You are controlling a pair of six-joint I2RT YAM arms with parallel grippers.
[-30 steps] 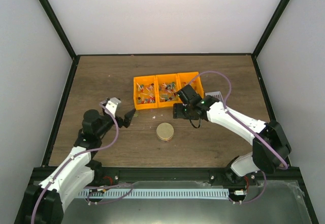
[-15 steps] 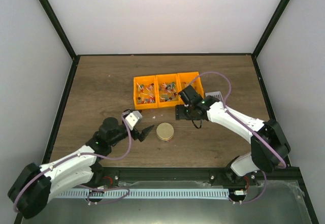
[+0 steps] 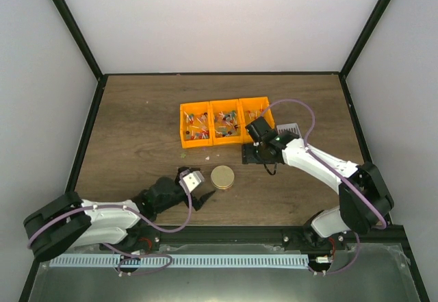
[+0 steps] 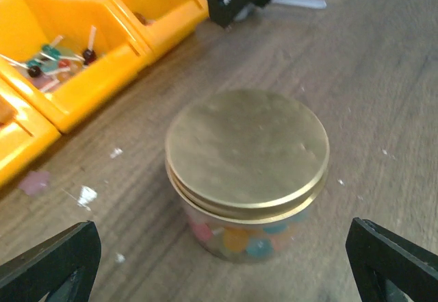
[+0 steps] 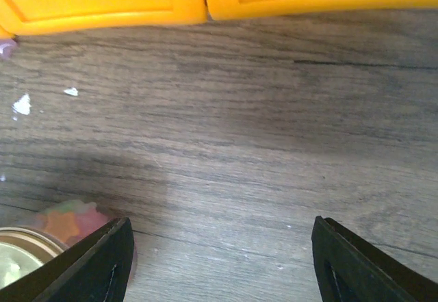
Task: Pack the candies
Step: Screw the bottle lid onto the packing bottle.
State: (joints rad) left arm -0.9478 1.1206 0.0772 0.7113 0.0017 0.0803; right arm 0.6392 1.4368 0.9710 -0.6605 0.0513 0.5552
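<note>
Overhead, table [image 3: 137,124]: brown wood grain is filling the floor inside a black frame.
orange bins [image 3: 226,121]: three are sitting side by side, touching, in the upper middle of the frame.
candies [image 3: 197,128]: small mixed-colour specks are lying inside the bins.
jar [image 3: 222,177]: it is standing upright at the centre, below the bins, with a gold lid [image 3: 222,176] on top.
left gripper [image 3: 203,196]: it is reaching in low from the lower left, its tips just beside the jar's lower left side.
right gripper [image 3: 248,155]: it is hanging just below the right-hand bin, up and right of the jar and apart from it.

left wrist, gold lid: it is sitting flat on the jar at the centre of the frame.
left wrist, candies: pink, orange and blue ones are showing through the clear wall under the lid, and more are lying in a bin at the upper left.
left wrist, left gripper: its two black fingertips [image 4: 48,268] are sitting in the bottom corners, spread wide and released, gripping nothing.

right wrist, orange bins: their walls are running along the top edge.
right wrist, jar: it is peeking in at the lower left corner, with pink, orange and green candies behind the glass.
right wrist, right gripper: its fingertips [image 5: 102,264] are standing wide apart in the bottom corners, holding nothing, with bare wood between them.
right wrist, crumbs [image 5: 22,103]: pale flecks are lying on the wood at the left edge.
</note>
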